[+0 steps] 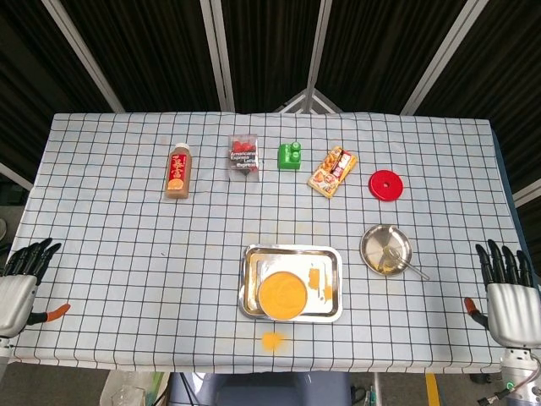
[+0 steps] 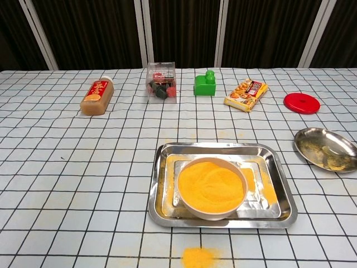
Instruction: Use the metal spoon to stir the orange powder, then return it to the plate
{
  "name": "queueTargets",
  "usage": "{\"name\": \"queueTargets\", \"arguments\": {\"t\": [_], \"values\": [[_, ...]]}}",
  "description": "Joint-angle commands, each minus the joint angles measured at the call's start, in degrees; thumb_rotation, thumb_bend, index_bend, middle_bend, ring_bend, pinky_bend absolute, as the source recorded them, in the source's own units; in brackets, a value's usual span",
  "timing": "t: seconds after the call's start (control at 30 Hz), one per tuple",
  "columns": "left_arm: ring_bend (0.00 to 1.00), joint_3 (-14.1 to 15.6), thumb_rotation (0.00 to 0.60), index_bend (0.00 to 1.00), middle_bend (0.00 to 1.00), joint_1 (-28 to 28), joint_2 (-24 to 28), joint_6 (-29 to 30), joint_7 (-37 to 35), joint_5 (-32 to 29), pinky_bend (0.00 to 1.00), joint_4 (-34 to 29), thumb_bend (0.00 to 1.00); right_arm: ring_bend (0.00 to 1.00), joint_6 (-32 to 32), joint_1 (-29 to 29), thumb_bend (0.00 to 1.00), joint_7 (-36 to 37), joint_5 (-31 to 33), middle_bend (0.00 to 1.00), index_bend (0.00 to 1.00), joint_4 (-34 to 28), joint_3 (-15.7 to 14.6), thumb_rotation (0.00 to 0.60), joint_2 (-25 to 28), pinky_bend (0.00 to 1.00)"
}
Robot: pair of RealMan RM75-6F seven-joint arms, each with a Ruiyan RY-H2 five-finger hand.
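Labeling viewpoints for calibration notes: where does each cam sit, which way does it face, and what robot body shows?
Head view: high above the near table edge, looking steeply down on the whole table; the left robot hand and right robot hand show at the bottom corners.
Chest view: low at the near edge, looking forward across the table toward the dark curtain; no robot body shows.
Shared: bowl of orange powder, tray, plate.

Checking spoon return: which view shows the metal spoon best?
Head view: the metal spoon lies with its bowl in the round plate and its handle sticking out over the rim. Chest view shows only the bowl; the frame edge cuts the handle off.
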Motion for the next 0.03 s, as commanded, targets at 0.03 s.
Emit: {"name": "queueTargets", "arguments": {"t": [0.03], "values": [[0.00, 0.05, 0.600, 0.00, 0.00, 0.00, -0.02, 0.18, 0.16, 0.30, 0.00, 0.06, 0.00, 0.00, 0.88, -1.98, 0.29, 6.29, -4.23, 0.00, 0.00, 0.50, -2.52, 0.600, 2.28, 0.00]]}}
